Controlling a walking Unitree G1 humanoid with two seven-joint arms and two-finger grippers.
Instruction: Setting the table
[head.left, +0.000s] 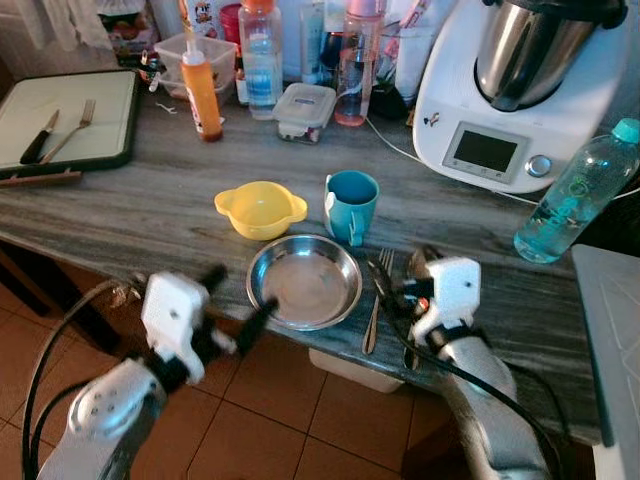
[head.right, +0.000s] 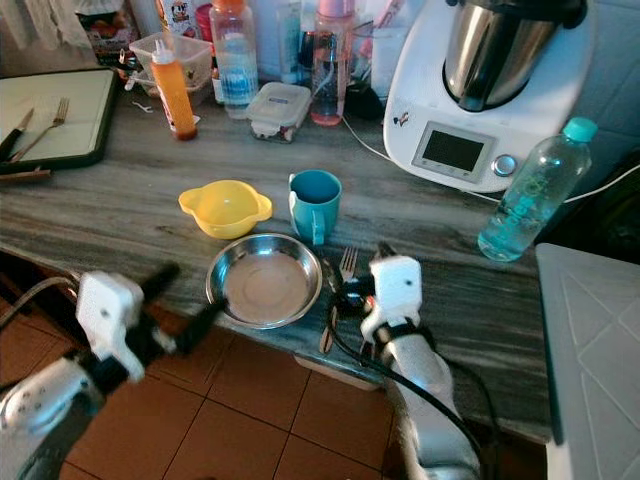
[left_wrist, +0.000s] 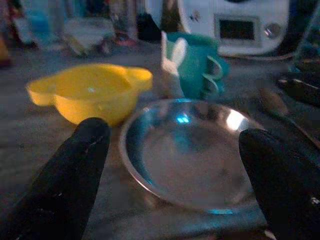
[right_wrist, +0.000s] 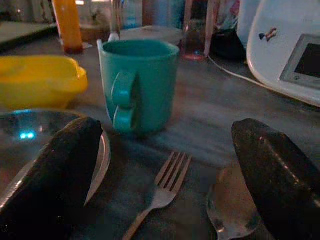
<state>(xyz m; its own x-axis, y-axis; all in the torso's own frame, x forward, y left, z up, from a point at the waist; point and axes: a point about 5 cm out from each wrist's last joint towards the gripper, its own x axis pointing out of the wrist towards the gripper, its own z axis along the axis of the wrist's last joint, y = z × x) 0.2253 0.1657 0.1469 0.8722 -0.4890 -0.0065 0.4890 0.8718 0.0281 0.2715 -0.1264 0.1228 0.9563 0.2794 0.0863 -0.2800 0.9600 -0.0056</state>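
Observation:
A steel bowl (head.left: 305, 282) sits near the front edge of the grey counter (head.left: 130, 215). Behind it stand a yellow bowl (head.left: 260, 208) and a teal mug (head.left: 352, 205). A fork (right_wrist: 165, 190) and a spoon (right_wrist: 230, 212) lie just right of the steel bowl. My left gripper (head.left: 237, 298) is open at the counter edge, just left of the steel bowl (left_wrist: 190, 150), holding nothing. Low over the fork (head.left: 376, 305) and spoon, my right gripper (head.left: 400, 272) is also open and holds nothing.
A white kitchen machine (head.left: 510, 90) and a clear water bottle (head.left: 580, 190) stand at the back right. Bottles, an orange sauce bottle (head.left: 200, 90) and a lidded container (head.left: 305, 108) line the back. A tray (head.left: 100, 155) with a knife and fork is at far left. Tiled floor lies below.

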